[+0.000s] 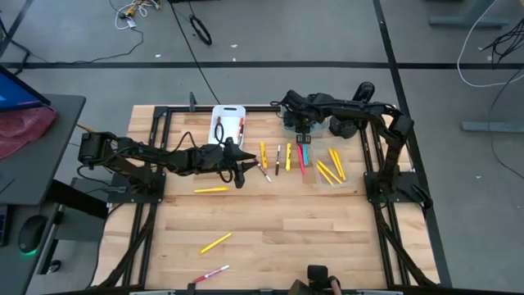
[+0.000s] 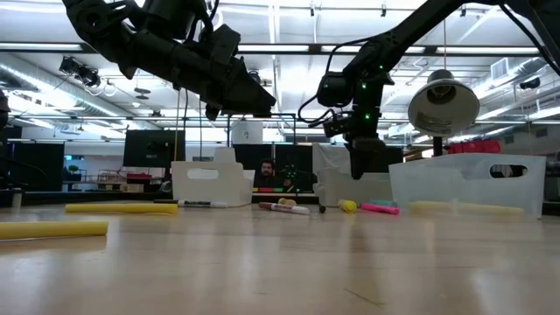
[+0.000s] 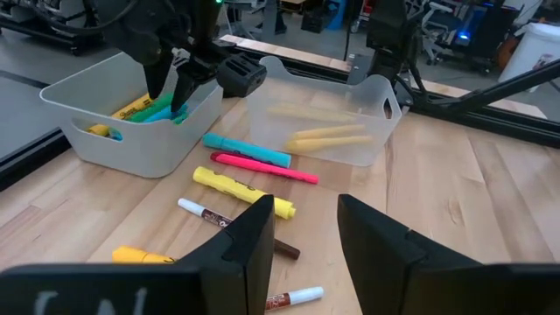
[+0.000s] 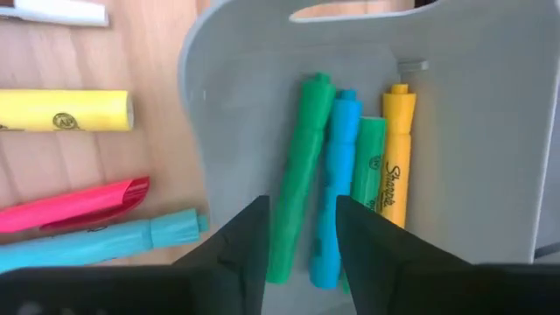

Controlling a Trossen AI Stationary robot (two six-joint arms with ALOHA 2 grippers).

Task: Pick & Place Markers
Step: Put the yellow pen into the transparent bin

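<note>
The right pincer [image 4: 300, 241] hangs just above the grey bin [image 4: 490, 114], fingers parted and empty, with a green marker [image 4: 297, 175], a blue one [image 4: 332, 184] and a yellow highlighter [image 4: 395, 157] lying inside: the drop looks done. Next it should lift clear and go for the pink marker [image 3: 262, 166] or teal marker [image 3: 248, 150] lying on the counter [image 1: 286, 221] just beside that bin. The left pincer [image 3: 302, 232] hovers farther from the bin over the loose markers, half open, holding nothing.

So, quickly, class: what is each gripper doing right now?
Left gripper: open, holding nothing, above the loose markers.
Right gripper: open, empty, over the grey bin with highlighters lying in it.
</note>
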